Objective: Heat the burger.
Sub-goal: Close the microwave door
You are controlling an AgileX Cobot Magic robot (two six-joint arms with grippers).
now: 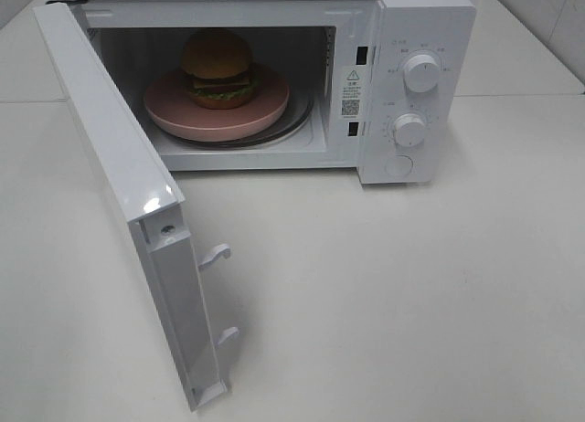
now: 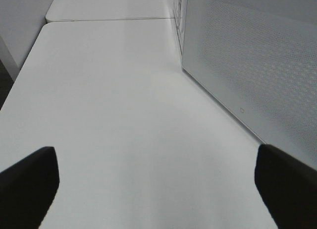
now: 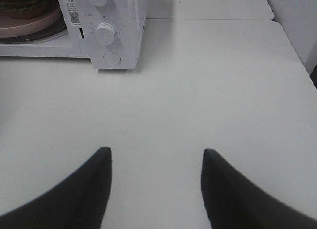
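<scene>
1. Exterior high view: a white table (image 1: 411,285) carries one appliance, a white microwave (image 1: 430,20) set toward the far edge. Neither arm shows in this view.
2. The microwave door (image 1: 119,157) stands fully open, swung out on the left side toward the camera. Two latch hooks show on its free edge.
3. A pink plate (image 1: 265,111) sits on the turntable inside the cavity.
4. The burger (image 1: 218,68) rests upright on the plate, roughly centred, so loading looks done.
5. Control panel: upper knob (image 1: 420,72), lower knob (image 1: 409,130), and a round button (image 1: 399,166) beneath. The markings are too small to read.
6. Left gripper (image 2: 156,157): jaws spread wide and empty, above bare table beside a perforated white panel, probably the door's outer face.
7. Right gripper (image 3: 156,150): jaws partway apart with nothing between them, high over the table and well apart from the control panel ahead.
8. Progress, as a judgement: the food is in place, but the door is not yet shut and heating not yet started. What is left is to close the door and set the knobs. The left arm seems placed for the door and the right for the dials.
</scene>
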